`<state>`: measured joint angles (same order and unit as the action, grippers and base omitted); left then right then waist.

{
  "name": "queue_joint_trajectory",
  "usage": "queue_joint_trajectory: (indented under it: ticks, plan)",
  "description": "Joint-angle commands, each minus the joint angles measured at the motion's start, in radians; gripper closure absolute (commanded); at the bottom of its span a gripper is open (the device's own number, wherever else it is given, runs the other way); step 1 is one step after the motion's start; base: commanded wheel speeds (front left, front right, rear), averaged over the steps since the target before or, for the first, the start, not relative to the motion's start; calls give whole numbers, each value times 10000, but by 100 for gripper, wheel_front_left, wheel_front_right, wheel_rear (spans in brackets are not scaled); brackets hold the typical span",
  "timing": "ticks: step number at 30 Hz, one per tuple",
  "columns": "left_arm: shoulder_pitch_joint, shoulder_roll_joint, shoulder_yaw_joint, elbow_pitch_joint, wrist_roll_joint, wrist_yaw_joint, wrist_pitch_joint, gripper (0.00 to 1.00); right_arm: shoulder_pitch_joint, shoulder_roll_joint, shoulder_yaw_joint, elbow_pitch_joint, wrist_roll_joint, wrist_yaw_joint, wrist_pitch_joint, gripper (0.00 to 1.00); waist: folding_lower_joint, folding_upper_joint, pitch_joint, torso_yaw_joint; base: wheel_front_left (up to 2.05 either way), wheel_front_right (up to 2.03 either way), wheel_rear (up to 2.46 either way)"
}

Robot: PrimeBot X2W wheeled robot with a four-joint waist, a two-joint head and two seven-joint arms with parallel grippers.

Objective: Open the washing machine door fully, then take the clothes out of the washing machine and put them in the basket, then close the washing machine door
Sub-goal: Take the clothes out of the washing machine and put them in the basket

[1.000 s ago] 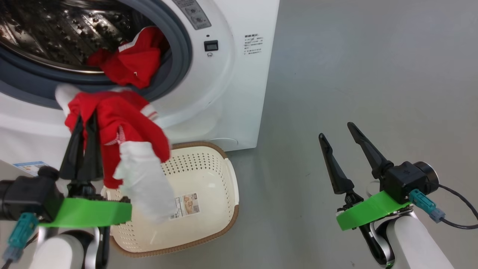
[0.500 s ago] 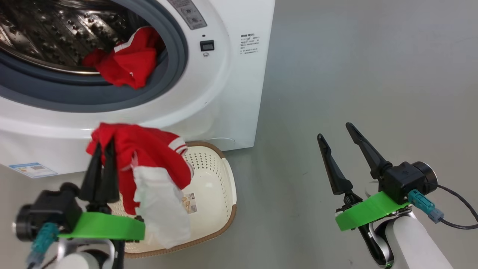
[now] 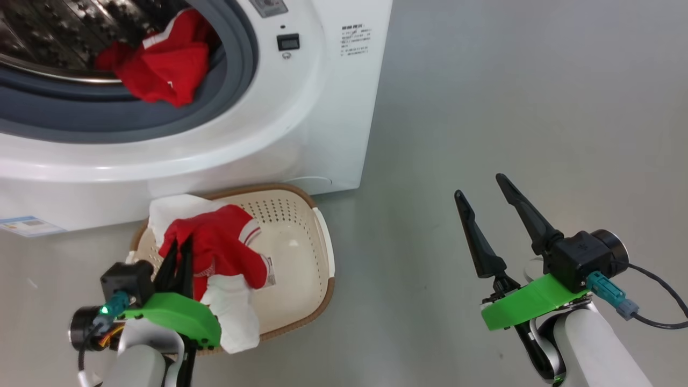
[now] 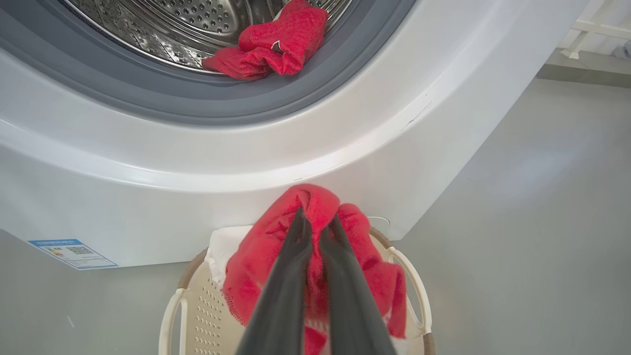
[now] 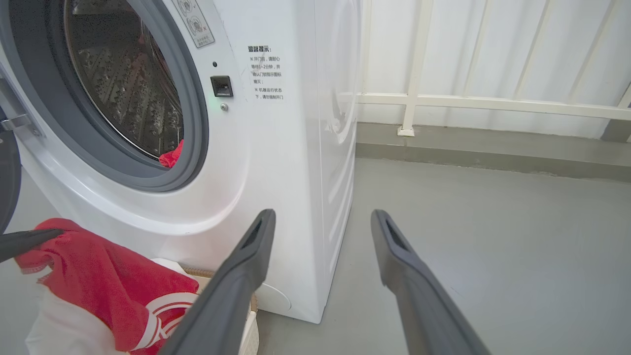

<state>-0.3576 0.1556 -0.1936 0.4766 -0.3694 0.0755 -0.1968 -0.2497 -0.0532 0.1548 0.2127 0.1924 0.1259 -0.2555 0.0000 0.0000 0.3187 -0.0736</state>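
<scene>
Clothes lie in 2 places. A red-and-white garment [image 3: 223, 242] is pinched in the left gripper [image 3: 181, 243], whose 2 dark fingers are pressed together on a fold of the red cloth; the left wrist view shows the fabric [image 4: 256, 256] bunched around both fingers [image 4: 288, 276]. This garment hangs over the left half of the basket [image 3: 322, 247]. One white part drapes across the basket's near rim and another white part lies at its far left corner. Whether the cloth rests on the basket floor cannot be told.

A second red garment [image 3: 161, 62] with a white stripe sits at the mouth of the steel drum [image 4: 162, 24], lying partly on the grey drum seal [image 3: 226, 80] of the washing machine [image 3: 301, 123], whose round opening is uncovered. The basket stands on the grey floor [image 3: 510, 107], just in front of the machine's lower right corner. A blue energy label [image 3: 24, 226] is stuck low on the machine's front.

The right gripper [image 3: 479, 185] hovers well apart to the right over bare floor, its 2 fingers spread wide with nothing between them, as the right wrist view [image 5: 323, 213] also shows. A white railing [image 5: 493, 103] stands beyond the machine.
</scene>
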Motion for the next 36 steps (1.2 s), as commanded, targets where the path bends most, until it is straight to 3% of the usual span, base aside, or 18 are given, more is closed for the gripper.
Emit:
queue_joint_trajectory:
  ticks: [1, 15, 26, 35, 36]
  plan:
    - [-448, 96, 323, 335, -96, -158, -207, 100, -231, 30, 212, -282, 85, 48, -63, 0, 0, 0, 324, -43, 0, 0, 0]
    - [-2886, -201, 216, 5474, -750, -1267, 281, 100, -637, 30, 281, -382, 234, 48, -63, 0, 0, 0, 1719, -368, 0, 0, 0]
    - [-4026, 29, 397, 7463, -1201, -1603, 821, 100, -949, 30, 416, -450, 528, 48, -63, 0, 0, 0, 2755, -912, 0, 0, 0]
    - [-4345, 348, 516, 7975, -1482, -1611, 1464, 100, -1101, 30, 492, -414, 724, 48, -63, 0, 0, 0, 3111, -1304, 0, 0, 0]
    - [-4351, 357, 464, 7997, -1455, -1620, 1548, 93, -1103, 30, 495, -408, 737, 48, -63, 0, 0, 0, 3123, -1323, 0, 0, 0]
